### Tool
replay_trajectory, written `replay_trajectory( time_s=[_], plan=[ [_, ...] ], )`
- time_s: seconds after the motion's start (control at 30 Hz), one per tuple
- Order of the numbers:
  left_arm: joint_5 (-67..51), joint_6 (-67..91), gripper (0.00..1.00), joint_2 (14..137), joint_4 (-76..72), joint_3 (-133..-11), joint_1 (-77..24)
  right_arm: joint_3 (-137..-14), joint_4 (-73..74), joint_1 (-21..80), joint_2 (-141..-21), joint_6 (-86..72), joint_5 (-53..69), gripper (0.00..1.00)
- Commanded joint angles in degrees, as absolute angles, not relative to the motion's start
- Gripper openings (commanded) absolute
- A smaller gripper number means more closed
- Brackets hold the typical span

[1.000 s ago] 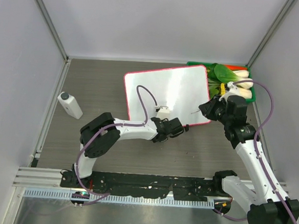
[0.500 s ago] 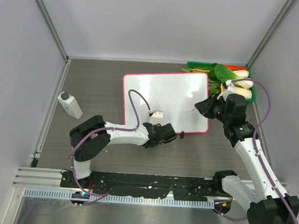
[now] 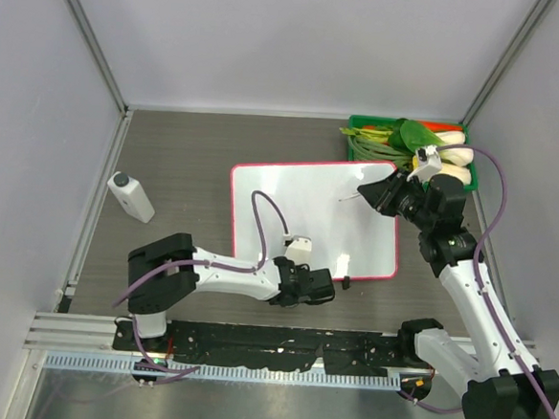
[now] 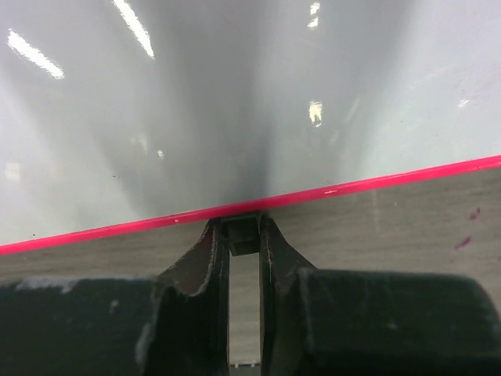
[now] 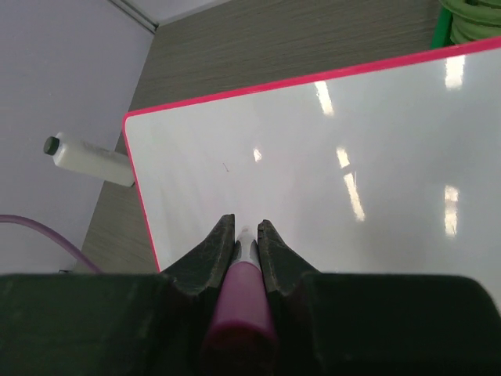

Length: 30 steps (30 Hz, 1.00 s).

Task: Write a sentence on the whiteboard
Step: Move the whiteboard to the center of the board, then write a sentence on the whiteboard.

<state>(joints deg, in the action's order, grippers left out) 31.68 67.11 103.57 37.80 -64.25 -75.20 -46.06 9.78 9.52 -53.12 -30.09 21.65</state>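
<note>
The whiteboard [image 3: 299, 211], glossy white with a thin pink-red frame, lies flat mid-table. My left gripper [image 3: 310, 281] is at its near edge. In the left wrist view its fingers [image 4: 210, 254] pinch a small black clip [image 4: 243, 235] on the board's frame [image 4: 352, 186]. My right gripper [image 3: 365, 192] hovers over the board's far right part, shut on a pink marker [image 5: 243, 305] whose pale tip [image 5: 246, 235] pokes out between the fingers. No sentence shows on the white surface [image 5: 352, 172]; only a tiny speck is there.
A green tray [image 3: 353, 149] of vegetables sits just beyond the board's far right corner, close to my right wrist. A white bottle [image 3: 130, 197] lies on the table at the left. A second black clip [image 3: 344, 281] sticks out of the board's near edge. Grey walls enclose the table.
The left arm has drawn back toward its base, dragging the whiteboard nearer and turning it squarer to the table. The right gripper with the marker shifted slightly left and farther away.
</note>
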Motion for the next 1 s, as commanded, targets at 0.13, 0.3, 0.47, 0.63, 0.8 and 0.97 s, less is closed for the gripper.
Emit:
replay_trajectory(
  time_s=[0.13,0.3,0.47,0.63,0.8,0.97],
  plan=[
    [26.4,70.0,0.00,101.7,45.6,-63.8,-80.9,-45.2,4.0,9.2,-51.6,-31.6,24.9,0.01],
    [26.3,71.1,0.00,102.2,47.1,-63.9,-81.3,-44.5,2.5,9.2,-50.9,-31.9,26.6,0.01],
    [26.1,70.6,0.11,102.0,47.2,-64.5,-82.6,-44.4,1.5,9.3,-51.2,-31.9,27.3,0.01],
    [25.7,69.4,0.54,100.8,47.9,-65.0,-83.9,-44.6,1.5,9.2,-51.5,-31.7,27.9,0.01],
    [26.2,67.3,0.74,96.9,49.2,-65.3,-84.5,-44.6,1.8,9.2,-52.1,-31.5,28.3,0.01],
    [28.2,60.9,0.86,89.0,49.1,-67.1,-84.4,-44.6,0.5,9.2,-53.2,-31.9,29.4,0.01]
  ],
)
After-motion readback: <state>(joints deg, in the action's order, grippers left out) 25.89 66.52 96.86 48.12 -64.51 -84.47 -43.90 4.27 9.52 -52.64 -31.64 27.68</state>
